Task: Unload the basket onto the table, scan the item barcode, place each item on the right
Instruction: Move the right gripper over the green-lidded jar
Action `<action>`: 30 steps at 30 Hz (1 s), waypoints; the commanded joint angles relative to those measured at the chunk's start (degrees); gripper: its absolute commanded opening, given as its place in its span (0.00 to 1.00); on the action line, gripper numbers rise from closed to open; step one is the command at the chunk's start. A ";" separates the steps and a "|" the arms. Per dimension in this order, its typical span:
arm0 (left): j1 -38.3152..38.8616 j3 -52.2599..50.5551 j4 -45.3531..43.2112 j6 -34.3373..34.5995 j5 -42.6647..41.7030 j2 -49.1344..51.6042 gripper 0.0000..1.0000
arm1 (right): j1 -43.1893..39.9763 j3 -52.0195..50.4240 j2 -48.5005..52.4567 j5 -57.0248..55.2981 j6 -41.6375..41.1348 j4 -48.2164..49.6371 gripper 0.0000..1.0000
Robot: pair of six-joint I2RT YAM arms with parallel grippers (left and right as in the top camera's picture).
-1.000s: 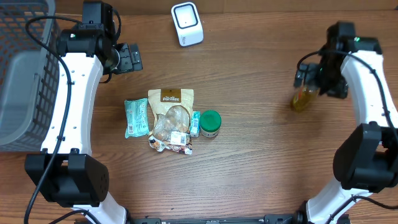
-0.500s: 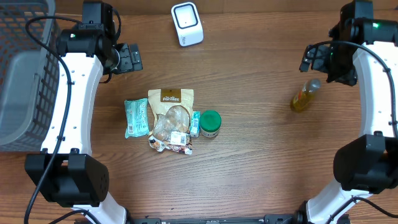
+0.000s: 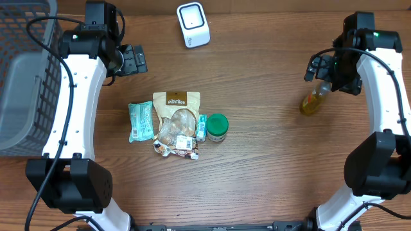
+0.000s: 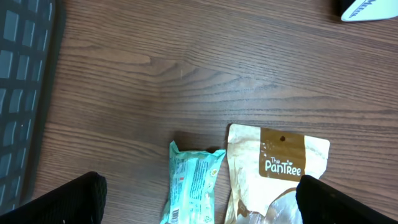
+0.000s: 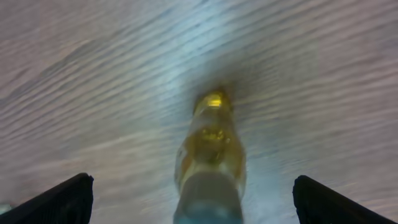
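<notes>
A small bottle of yellow liquid stands on the wooden table at the right, its pale cap pointing up. My right gripper hovers just above the cap end, open and holding nothing. In the right wrist view the bottle is blurred, centred between the wide-apart fingers, and touches neither of them. The white barcode scanner stands at the back centre. My left gripper is open and empty at the back left, above a teal packet and a PanTree pouch.
A dark wire basket takes up the left edge. Mid-table lie the teal packet, the pouch, a green-lidded jar and small wrapped snacks. Bare wood separates this pile from the bottle.
My right gripper drew back from the bottle toward the table's rear, then came forward again over the cap. The bottle and the left arm stayed where they were.
</notes>
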State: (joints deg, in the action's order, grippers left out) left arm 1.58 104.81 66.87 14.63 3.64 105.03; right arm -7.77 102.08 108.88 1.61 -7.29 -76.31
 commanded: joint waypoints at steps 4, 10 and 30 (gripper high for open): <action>0.33 0.68 0.00 0.17 -0.11 -0.44 1.00 | 0.57 10.21 -0.44 14.23 -0.20 -1.75 1.00; 0.33 0.68 0.00 0.17 -0.11 -0.44 1.00 | 4.79 9.75 -0.44 22.05 0.20 -3.65 1.00; 0.33 0.68 0.00 0.17 -0.11 -0.44 1.00 | 36.94 8.48 2.40 4.76 -13.55 -2.43 1.00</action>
State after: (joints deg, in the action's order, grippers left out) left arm 1.58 104.81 66.87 14.61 3.64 105.03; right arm 26.17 110.96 109.58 14.76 -14.02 -78.96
